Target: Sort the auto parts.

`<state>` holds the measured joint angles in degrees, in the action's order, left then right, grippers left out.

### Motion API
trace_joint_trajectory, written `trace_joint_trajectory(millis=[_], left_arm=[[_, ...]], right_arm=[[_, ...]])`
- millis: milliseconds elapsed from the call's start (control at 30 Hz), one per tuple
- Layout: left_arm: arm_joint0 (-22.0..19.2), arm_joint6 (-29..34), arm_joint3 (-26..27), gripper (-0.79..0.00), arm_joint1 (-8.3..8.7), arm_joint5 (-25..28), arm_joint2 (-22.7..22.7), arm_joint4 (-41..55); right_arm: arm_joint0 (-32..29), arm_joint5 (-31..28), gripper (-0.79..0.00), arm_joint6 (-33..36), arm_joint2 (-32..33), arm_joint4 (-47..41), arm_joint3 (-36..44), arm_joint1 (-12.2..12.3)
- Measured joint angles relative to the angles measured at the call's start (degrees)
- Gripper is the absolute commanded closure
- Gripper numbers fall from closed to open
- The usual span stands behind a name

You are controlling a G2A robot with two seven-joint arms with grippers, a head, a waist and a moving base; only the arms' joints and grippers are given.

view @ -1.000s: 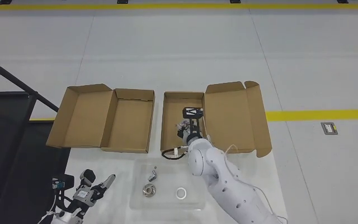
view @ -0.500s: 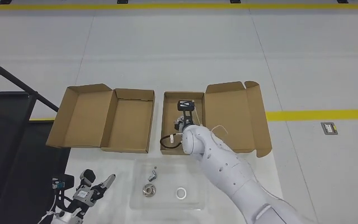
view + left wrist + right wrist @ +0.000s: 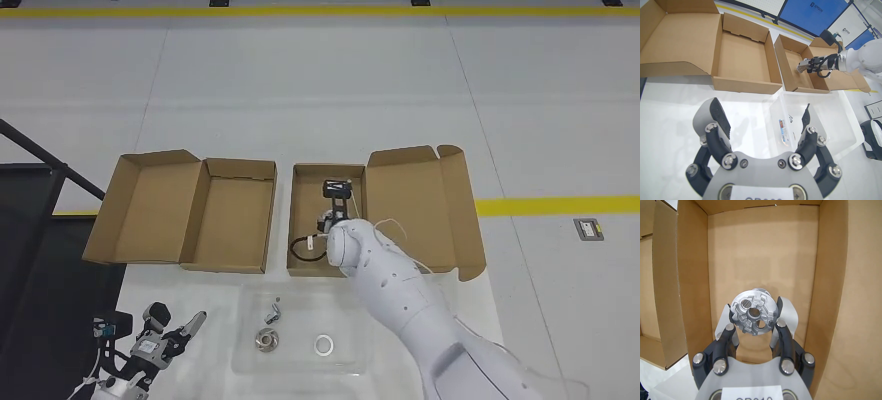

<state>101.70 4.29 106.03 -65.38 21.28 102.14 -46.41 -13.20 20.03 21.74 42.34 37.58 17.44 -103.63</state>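
Note:
My right gripper (image 3: 754, 310) is shut on a round silver metal hub (image 3: 753, 314) with several holes, held by its rim. It hangs above the bare floor of the right cardboard box (image 3: 762, 256). In the top view the right gripper (image 3: 322, 224) sits over that right box (image 3: 308, 190). The left wrist view shows the right gripper (image 3: 800, 68) well above the right box's floor. My left gripper (image 3: 762, 104) is open and holds nothing, near the table's front left corner (image 3: 185, 328).
A clear plastic bin (image 3: 345, 310) at the table's front holds a metal part (image 3: 267, 340), a white ring (image 3: 324, 346) and a small piece (image 3: 272, 315). A second open cardboard box (image 3: 235, 215) stands left of the first. Both lids lie open outward.
The right arm has swung slightly left and farther over the right box, carrying the hub. The left arm has not moved.

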Motion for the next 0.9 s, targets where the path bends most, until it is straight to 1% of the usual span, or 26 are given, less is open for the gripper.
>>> trace_joint_trajectory(millis=[67, 100, 133, 167, 200, 233, 267, 600, 767, 900], left_arm=[[0.0, 0.0, 0.0, -0.785, 0.00, 0.0, 0.0, 0.0], [0.0, 0.0, 0.0, -0.785, 0.00, 0.0, 0.0, 0.0], [0.0, 0.0, 0.0, -0.785, 0.00, 0.0, 0.0, 0.0], [0.0, 0.0, 0.0, -0.785, 0.00, 0.0, 0.0, 0.0], [0.0, 0.0, 0.0, -0.785, 0.00, 0.0, 0.0, 0.0], [0.0, 0.0, 0.0, -0.785, 0.00, 0.0, 0.0, 0.0], [0.0, 0.0, 0.0, -0.785, 0.00, 0.0, 0.0, 0.0], [0.0, 0.0, 0.0, -0.785, 0.00, 0.0, 0.0, 0.0], [0.0, 0.0, 0.0, -0.785, 0.00, 0.0, 0.0, 0.0], [0.0, 0.0, 0.0, -0.785, 0.00, 0.0, 0.0, 0.0]], right_arm=[[0.4, -0.3, -0.323, -0.3, 0.1, -0.3, -1.5, -0.5], [0.5, -0.4, -0.376, -0.4, 0.1, -0.4, -2.0, -0.7], [0.6, -0.6, -0.560, -0.5, 0.2, -0.5, -2.4, -0.8], [0.8, -0.8, -0.653, -0.6, 0.3, -0.5, -3.0, -1.1], [0.9, -0.8, -0.727, -0.7, 0.3, -0.6, -3.3, -1.2], [1.0, -0.9, -0.767, -0.9, 0.4, -0.6, -3.6, -1.3], [1.1, -0.9, -0.785, -1.0, 0.4, -0.6, -4.0, -1.5], [1.8, -1.7, -0.785, -2.9, 0.6, 0.4, -4.7, -2.3], [0.9, -3.2, -0.785, -5.2, -0.4, 3.0, -1.9, -2.8], [-1.0, -0.2, -0.785, -6.2, -1.6, 5.9, 2.2, -3.2]])
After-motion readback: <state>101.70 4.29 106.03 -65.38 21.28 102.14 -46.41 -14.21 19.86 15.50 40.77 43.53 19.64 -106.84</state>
